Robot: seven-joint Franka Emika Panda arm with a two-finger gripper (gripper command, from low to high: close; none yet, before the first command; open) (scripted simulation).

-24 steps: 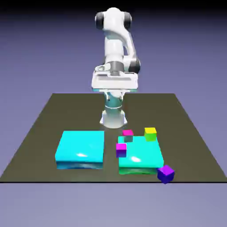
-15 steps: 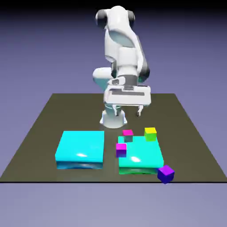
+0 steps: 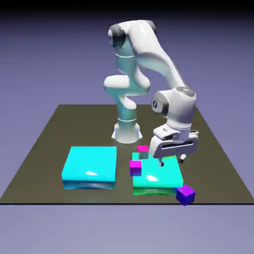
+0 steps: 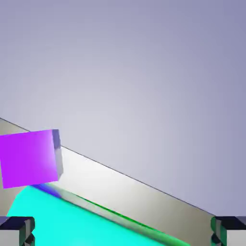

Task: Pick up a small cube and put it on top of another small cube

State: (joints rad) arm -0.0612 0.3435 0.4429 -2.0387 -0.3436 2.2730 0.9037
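and the arm has swung across and down toward the exterior view's right, the hand [image 3: 171, 162] tipping over as it comes, where half a second ago it was facing us square, up behind the cubes! now it hangs above the cyan-green slab [image 3: 158, 173], tilted, its fingers spread wide with nothing between them. down at the near edge of the desk [image 3: 39, 163], the deep violet-blue cube [image 3: 185, 195] hasn't budged, sitting cornerwise just beside the slab's near right corner. the pink cube [image 3: 143, 151] and the magenta cube [image 3: 135, 168] are where they were too, and so is the wide cyan slab [image 3: 90, 166] off to the left, but the yellow-green cube has all but vanished behind the hand. over to the hand view, and there's the violet cube, big at the left side, well off the middle, the fingertips open at the bottom corners. so what does it mean? this looks like the approach, the small violet cube the likely target, and the pick still to come. the hand probably needs to carry on toward the near edge, level out and line up with those turned faces; come in crooked and it could knock the cube off the desk.
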